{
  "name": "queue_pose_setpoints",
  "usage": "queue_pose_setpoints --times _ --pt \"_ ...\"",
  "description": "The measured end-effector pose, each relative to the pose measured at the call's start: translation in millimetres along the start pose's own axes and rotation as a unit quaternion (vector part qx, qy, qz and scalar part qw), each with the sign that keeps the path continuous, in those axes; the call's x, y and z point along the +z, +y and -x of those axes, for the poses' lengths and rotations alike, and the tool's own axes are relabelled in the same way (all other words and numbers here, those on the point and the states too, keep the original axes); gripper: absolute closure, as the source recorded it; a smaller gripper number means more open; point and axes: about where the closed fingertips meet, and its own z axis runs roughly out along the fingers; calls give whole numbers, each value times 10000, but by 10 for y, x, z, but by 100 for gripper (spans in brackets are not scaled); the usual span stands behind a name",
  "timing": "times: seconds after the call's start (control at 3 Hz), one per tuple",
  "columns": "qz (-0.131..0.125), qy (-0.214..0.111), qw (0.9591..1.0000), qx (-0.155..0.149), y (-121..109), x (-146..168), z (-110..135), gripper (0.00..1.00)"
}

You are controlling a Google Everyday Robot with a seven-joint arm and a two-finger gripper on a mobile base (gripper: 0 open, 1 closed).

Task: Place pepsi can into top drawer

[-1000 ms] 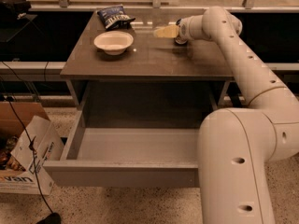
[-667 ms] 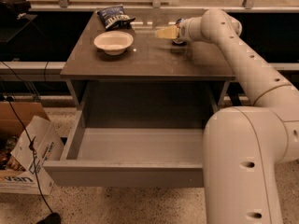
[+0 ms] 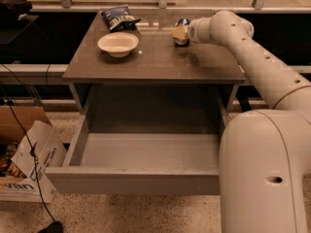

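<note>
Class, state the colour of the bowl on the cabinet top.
Cream-white bowl, in the camera view; the gripper is at the pepsi can.

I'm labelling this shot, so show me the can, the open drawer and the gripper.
can (image 3: pixel 183 22), camera view, on its dark blue top.
drawer (image 3: pixel 131 181), camera view, on its front panel.
gripper (image 3: pixel 180 34), camera view, on its tip, right at the can.

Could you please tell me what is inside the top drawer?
In the top drawer only a bare grey floor shows; its right end is hidden by the robot's body. The pepsi can stands on the cabinet top, at the gripper.
</note>
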Motion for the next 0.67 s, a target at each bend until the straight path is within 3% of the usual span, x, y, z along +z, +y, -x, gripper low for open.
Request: queue_pose_setpoints --times 0.33,0.67 --pt "9 46 10000 86 13 39 -85 83" --pt "25 -58 10000 74 30 -1 -26 100"
